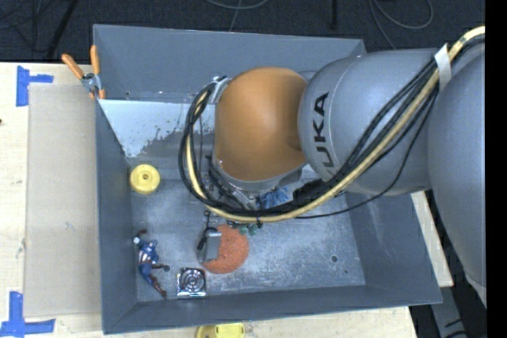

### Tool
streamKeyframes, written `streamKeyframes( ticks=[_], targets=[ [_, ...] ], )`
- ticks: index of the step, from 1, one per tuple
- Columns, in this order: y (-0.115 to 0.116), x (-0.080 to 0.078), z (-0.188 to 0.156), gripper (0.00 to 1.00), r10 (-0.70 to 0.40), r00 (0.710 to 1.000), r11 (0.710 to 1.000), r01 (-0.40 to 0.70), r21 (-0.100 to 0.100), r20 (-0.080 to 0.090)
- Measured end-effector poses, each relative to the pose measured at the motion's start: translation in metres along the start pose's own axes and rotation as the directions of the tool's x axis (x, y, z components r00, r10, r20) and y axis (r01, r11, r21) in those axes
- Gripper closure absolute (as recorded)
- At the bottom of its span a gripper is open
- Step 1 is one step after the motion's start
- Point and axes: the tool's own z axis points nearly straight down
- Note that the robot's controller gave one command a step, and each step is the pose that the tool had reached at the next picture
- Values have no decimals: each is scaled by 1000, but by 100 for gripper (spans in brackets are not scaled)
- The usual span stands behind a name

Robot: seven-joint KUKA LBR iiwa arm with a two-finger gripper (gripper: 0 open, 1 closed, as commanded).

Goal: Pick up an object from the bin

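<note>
My gripper (210, 244) hangs low in the front middle of the bin, under the arm's orange cover. It is right at the left edge of a flat, round, rust-orange disc (230, 251) lying on the bin floor; the wrist hides the disc's top part. A small silver square thing with a round face (191, 282) lies just in front and to the left of the gripper. Nothing shows as held by the gripper.
A blue and red toy figure (148, 262) lies in the front left corner. A yellow round cap-like piece (144, 179) sits at the left side. The arm covers the bin's middle and right.
</note>
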Motion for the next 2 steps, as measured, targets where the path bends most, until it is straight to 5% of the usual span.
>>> streamKeyframes(
  ticks=[1, 2],
  targets=[
    [-1, -2, -4, 0, 5, 1000, 1000, -5, -2, 7],
    [-34, 5, 19, 0, -78, 997, 997, 78, -2, 10]
  ],
)
